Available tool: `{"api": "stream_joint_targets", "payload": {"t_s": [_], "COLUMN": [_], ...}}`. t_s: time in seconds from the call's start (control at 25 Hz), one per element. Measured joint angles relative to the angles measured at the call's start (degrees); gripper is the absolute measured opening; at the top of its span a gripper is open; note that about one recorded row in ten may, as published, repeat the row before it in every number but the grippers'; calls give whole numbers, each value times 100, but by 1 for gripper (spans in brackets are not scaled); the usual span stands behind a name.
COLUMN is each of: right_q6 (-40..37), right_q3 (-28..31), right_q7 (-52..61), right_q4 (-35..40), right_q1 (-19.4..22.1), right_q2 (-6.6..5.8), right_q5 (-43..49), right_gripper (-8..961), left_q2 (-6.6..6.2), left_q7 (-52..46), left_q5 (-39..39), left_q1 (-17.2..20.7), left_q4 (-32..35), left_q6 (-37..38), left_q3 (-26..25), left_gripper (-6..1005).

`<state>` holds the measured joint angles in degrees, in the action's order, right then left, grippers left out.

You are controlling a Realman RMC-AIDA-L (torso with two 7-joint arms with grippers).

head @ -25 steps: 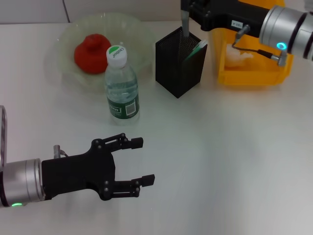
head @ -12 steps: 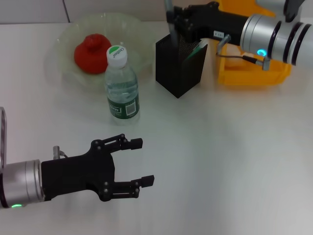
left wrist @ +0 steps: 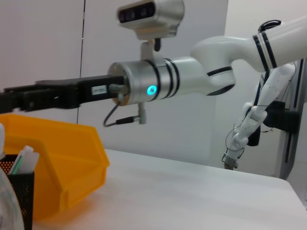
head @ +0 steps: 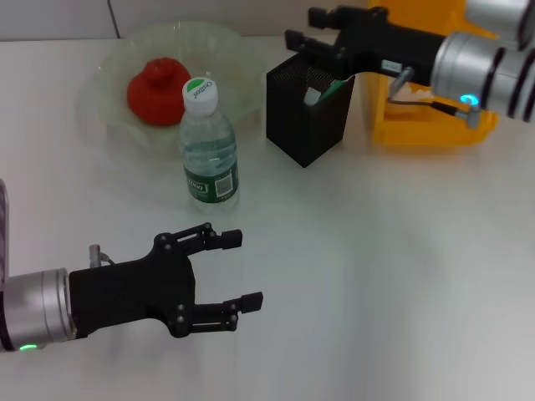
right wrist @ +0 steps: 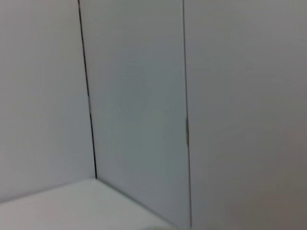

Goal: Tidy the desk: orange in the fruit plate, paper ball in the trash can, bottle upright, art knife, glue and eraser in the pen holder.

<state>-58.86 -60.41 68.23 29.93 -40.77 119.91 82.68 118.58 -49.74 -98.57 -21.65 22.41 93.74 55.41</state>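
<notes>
Head view: my right claw [head: 311, 27] hangs spread and empty over the black mesh pen holder [head: 306, 114] at 1 o'clock, which holds a pale block. The knobbed orange [head: 157, 89] sits in the scalloped fruit plate [head: 109, 63]; the clear bottle [head: 207, 146] stands upright. My left claw [head: 237, 271] gapes empty at 7 o'clock. Left wrist view: the yellow trash can [left wrist: 57, 163] stands beside the holder.

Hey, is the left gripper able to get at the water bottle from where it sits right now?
Probably yes. The left gripper hangs open near the table's front edge, and the bottle stands upright ahead of it with only bare table between them. The fruit plate lies behind the bottle, not in the way.
</notes>
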Motion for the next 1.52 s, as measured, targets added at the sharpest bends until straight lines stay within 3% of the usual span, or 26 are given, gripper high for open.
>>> {"api": "stream_joint_targets", "payload": {"t_s": [0.2,0.28,0.32,0.36,0.4,0.52,0.72,0.96,1.2,1.4,1.52], "right_q6": [-480,-753,-1001,-1001,-1138,-1195,-1186,-1585,-2715,-4070,-4508], "right_q3": [-247,-398,-519,-519,-703,-1035,-1506,-1627,-945,-250,2], "right_q7": [556,693,757,757,916,1093,1106,1066,770,183,-493], "right_q4": [1567,2342,2966,2966,3456,3896,3957,3968,3954,3168,2525], "right_q1": [975,1514,1997,1997,2360,2641,2625,2932,3650,3734,3722], "right_q2": [-18,-31,-19,-19,-11,-8,-5,-3,-6,-61,-69], "right_q5": [-62,-70,-71,-71,-70,-70,-206,-328,-324,123,656], "right_gripper": [515,576,606,636,666,666,667,668,669,670,670], "left_q2": [13,14,15,15,0,-22,-105,-165,-231,-311,-311], "left_q7": [48,113,171,171,290,272,266,281,257,205,205], "left_q5": [89,164,239,239,478,550,561,545,552,528,528], "left_q1": [6,22,41,41,172,354,943,1137,1145,1145,1145], "left_q4": [0,0,-1,-1,-1,55,106,101,124,128,128], "left_q6": [-7,-8,-7,-7,49,106,257,438,601,840,840], "left_q3": [-10,-14,-15,-15,-15,-51,-367,-551,-599,-602,-602], "left_gripper": [842,842,842,842,842,842,842,842,842,842,842]}}
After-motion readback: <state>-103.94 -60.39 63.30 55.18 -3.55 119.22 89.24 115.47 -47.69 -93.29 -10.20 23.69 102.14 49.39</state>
